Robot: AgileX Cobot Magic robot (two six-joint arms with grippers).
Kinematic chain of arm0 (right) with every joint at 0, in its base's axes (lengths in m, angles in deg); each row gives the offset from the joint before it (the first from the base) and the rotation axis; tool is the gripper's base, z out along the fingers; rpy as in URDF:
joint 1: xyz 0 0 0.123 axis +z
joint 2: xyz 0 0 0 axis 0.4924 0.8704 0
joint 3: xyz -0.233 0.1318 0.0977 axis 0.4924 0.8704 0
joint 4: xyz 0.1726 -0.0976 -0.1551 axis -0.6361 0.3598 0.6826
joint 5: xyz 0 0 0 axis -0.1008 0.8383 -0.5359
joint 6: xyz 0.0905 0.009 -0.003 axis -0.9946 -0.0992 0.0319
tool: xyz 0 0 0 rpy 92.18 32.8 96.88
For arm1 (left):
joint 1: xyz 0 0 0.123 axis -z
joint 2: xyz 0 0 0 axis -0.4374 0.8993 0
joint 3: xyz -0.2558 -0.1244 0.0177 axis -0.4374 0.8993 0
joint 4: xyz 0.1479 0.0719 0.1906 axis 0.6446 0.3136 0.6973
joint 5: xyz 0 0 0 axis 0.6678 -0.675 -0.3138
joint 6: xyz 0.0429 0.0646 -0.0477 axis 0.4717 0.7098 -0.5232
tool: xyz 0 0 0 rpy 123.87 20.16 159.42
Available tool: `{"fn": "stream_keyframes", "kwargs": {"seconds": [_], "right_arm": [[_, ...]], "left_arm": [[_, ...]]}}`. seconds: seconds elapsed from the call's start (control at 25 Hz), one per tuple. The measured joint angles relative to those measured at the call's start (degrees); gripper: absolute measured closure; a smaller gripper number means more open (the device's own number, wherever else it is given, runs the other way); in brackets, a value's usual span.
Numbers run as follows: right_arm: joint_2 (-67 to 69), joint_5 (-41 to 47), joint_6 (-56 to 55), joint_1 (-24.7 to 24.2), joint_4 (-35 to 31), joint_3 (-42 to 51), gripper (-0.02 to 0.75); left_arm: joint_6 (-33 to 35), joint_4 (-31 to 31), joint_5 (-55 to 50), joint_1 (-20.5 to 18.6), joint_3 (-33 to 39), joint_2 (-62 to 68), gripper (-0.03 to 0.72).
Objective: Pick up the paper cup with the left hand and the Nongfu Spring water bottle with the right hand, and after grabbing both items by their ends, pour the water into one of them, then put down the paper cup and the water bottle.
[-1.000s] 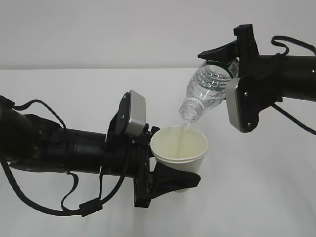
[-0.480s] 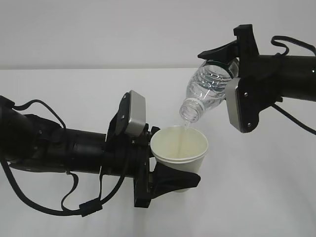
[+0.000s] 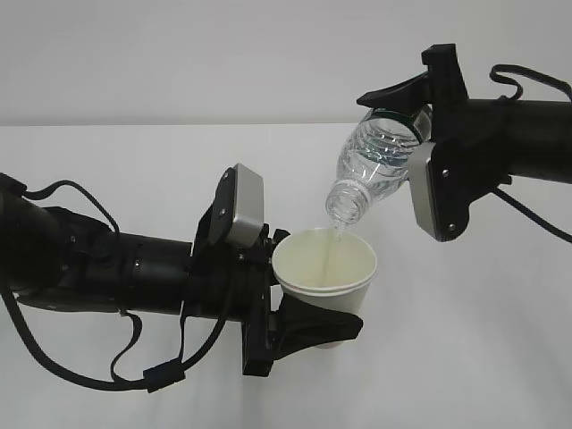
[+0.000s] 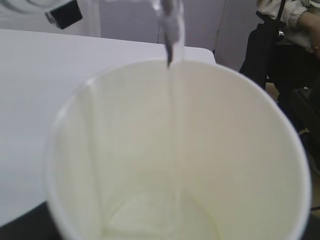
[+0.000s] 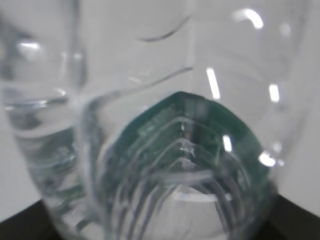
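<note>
My left gripper (image 3: 302, 288) is shut on the white paper cup (image 3: 326, 268) and holds it upright above the table. The cup's cream inside fills the left wrist view (image 4: 125, 150). My right gripper (image 3: 407, 134) is shut on the base end of the Nongfu Spring water bottle (image 3: 371, 161). The bottle is tilted with its open mouth down and to the left, just over the cup's rim. A thin stream of water (image 3: 336, 243) falls into the cup (image 4: 172, 100), and a little lies at the bottom. The ribbed bottle and its green label (image 5: 185, 135) fill the right wrist view.
The white table (image 3: 483, 340) runs under both arms, and a pale wall stands behind it. Black cables (image 3: 527, 214) loop below the left arm (image 3: 134, 357) and beside the right arm. In the left wrist view a seated person (image 4: 290, 35) is past the table's far right edge.
Both arms, the cup and the bottle hold their places. The water keeps running from the bottle's mouth into the cup.
</note>
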Motion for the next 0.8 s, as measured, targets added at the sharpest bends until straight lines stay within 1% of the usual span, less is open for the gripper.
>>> {"fn": "stream_keyframes", "kwargs": {"seconds": [0.8], "right_arm": [[0.0,-0.9,0.7,0.0,0.0,0.0,0.246]], "left_arm": [[0.0,0.0,0.0,0.0,0.0,0.0,0.209]]}}
